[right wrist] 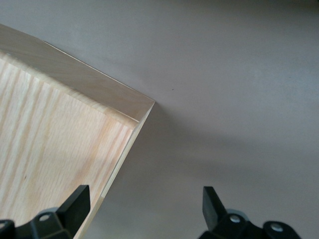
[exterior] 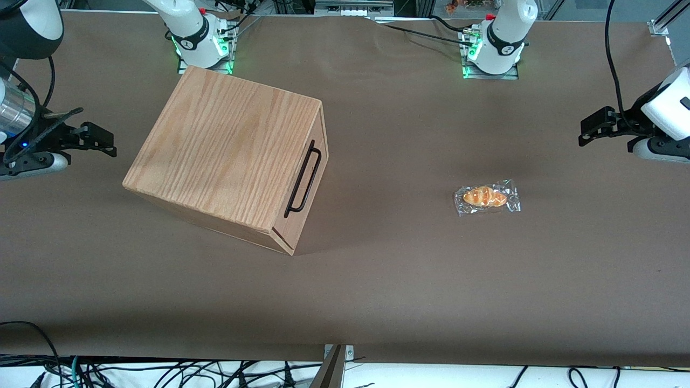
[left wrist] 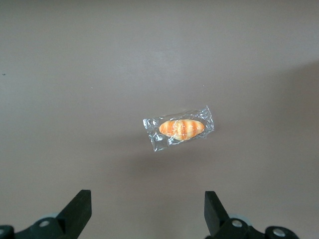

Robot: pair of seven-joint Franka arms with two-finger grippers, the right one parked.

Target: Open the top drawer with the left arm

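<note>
The oak-grain wooden box (exterior: pixel 226 151) stands toward the parked arm's end of the table, turned at an angle. Its top drawer (exterior: pixel 294 225) is shut flush with the box, and the thin black wire handle (exterior: pixel 303 179) on its front faces the working arm's end. My left gripper (exterior: pixel 583 132) hovers far off at the working arm's end, well apart from the handle. In the left wrist view the gripper (left wrist: pixel 147 194) is open, with only bare table between its black fingers (left wrist: pixel 79 209). A corner of the box (right wrist: pixel 60 149) fills part of the right wrist view.
A small bread roll in a clear wrapper (exterior: pixel 487 197) lies on the brown table between the box and my gripper, nearer the front camera than the gripper; the roll (left wrist: pixel 181 128) also shows in the left wrist view. Arm bases (exterior: pixel 493 51) stand at the table's back edge.
</note>
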